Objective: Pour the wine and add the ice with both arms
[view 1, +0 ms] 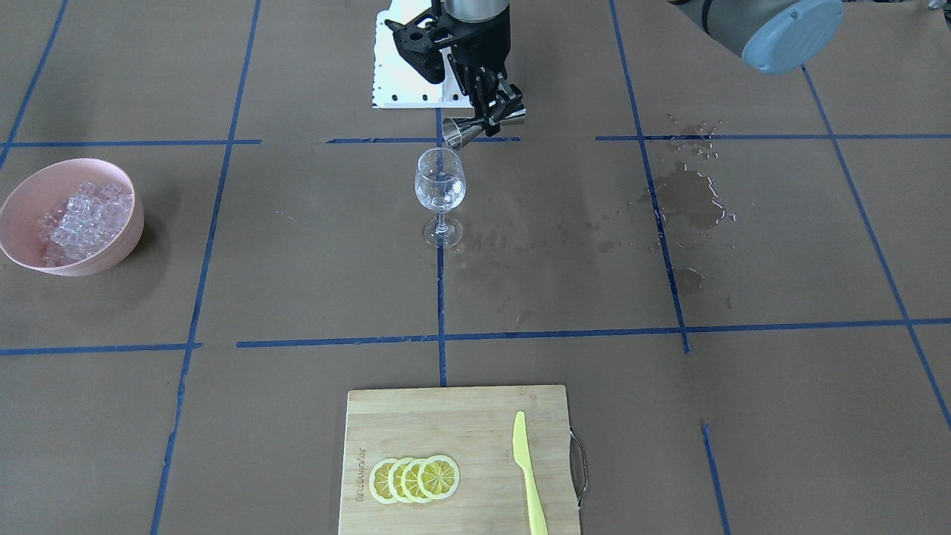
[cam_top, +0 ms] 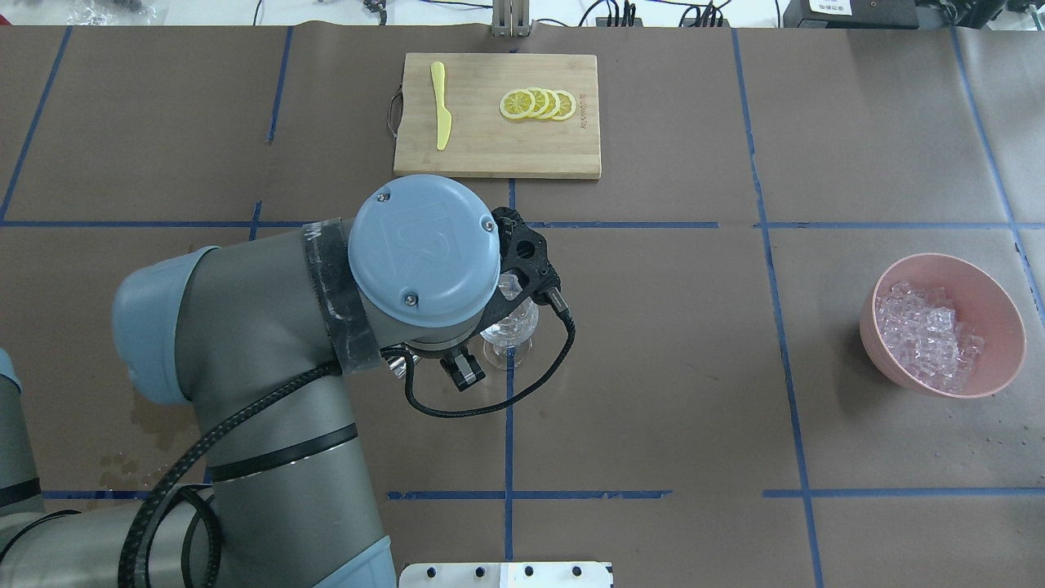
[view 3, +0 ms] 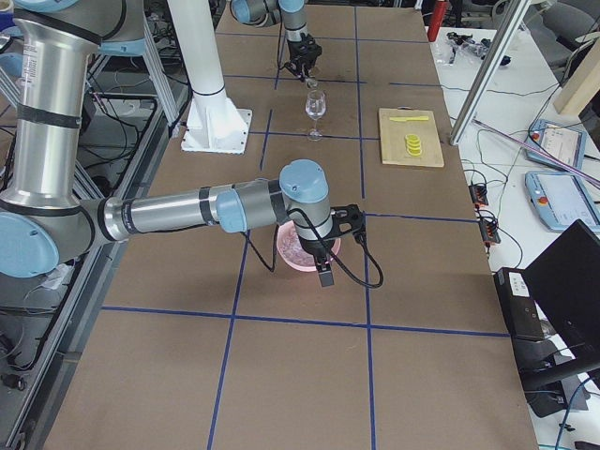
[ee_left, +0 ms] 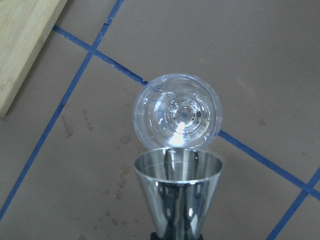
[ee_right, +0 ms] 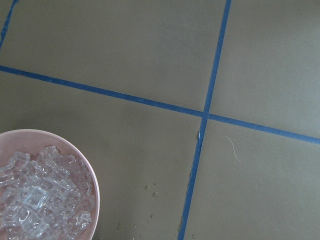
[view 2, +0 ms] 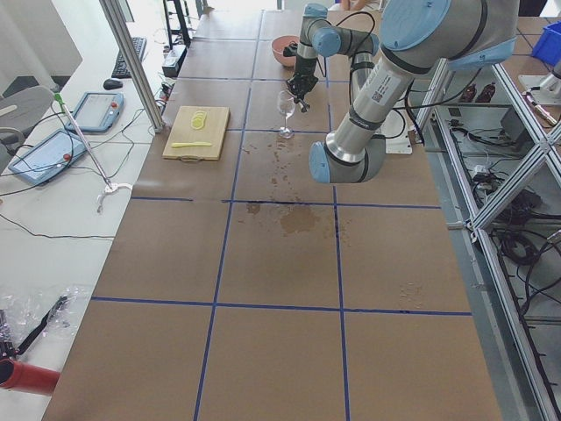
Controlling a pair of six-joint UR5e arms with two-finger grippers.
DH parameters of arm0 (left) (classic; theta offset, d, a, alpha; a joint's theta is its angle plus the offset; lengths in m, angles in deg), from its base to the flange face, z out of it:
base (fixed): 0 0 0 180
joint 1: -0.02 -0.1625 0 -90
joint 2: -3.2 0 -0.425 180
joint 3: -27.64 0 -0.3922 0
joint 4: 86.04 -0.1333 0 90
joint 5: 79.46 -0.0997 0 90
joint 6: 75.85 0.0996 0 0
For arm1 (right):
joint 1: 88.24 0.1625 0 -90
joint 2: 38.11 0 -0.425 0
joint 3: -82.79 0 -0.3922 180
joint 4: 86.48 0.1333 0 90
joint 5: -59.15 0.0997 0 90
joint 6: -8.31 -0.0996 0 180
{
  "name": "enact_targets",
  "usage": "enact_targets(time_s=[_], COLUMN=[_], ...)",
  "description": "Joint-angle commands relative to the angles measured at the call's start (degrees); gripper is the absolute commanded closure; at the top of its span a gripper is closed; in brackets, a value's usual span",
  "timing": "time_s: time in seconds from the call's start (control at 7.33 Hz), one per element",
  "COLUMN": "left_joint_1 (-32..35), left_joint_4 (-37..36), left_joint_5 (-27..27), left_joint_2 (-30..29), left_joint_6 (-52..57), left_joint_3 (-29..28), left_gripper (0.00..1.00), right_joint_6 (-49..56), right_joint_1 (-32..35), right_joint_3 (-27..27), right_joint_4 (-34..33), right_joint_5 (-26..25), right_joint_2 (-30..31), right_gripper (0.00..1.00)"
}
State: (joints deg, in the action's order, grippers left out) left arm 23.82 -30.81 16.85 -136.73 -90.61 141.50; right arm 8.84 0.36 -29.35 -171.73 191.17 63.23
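Your left claw (view 1: 496,111) is clenched on a steel jigger (ee_left: 178,195). The jigger lies almost level, with its long axis running across the table (view 1: 297,260) and its mouth toward the robot's right. Just beyond that mouth and a little lower, the wine glass (view 1: 440,189) stands upright. The jigger's lip sits over the glass's rim on the claw's side, not over the centre of the bowl.

You will see no dark wine in either vessel, so I judge the measure is empty or nearly so. Any last drops would run out along that axis into the glass.

Well apart, on the robot's right, the ice (view 1: 85,215) is heaped in a pink bowl (view 1: 111,256). The right claw (view 3: 324,272) hangs near it, and you cannot tell whether it is released or clenched. That arm is plainly the nearer one for the ice.
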Motion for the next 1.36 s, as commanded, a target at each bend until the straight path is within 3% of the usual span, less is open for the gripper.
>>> enact_targets(time_s=[0.0,0.27,1.23], left_joint_1=[-0.1,0.0,0.8], left_joint_4=[-1.7,-4.1,-3.4], left_joint_5=[-0.1,-0.1,-1.3], left_joint_2=[-0.9,-3.2,-2.4], left_joint_6=[0.0,0.0,2.7], left_joint_3=[-0.6,-1.6,0.9], left_gripper=[1.00,1.00,1.00], right_joint_6=[0.0,0.0,0.0], right_joint_1=[0.0,0.0,0.0], right_joint_3=[0.1,0.1,0.1], right_joint_4=[0.0,0.0,0.0], right_joint_5=[0.0,0.0,0.0], right_joint_2=[0.0,0.1,0.2], right_gripper=[0.00,0.00,0.00])
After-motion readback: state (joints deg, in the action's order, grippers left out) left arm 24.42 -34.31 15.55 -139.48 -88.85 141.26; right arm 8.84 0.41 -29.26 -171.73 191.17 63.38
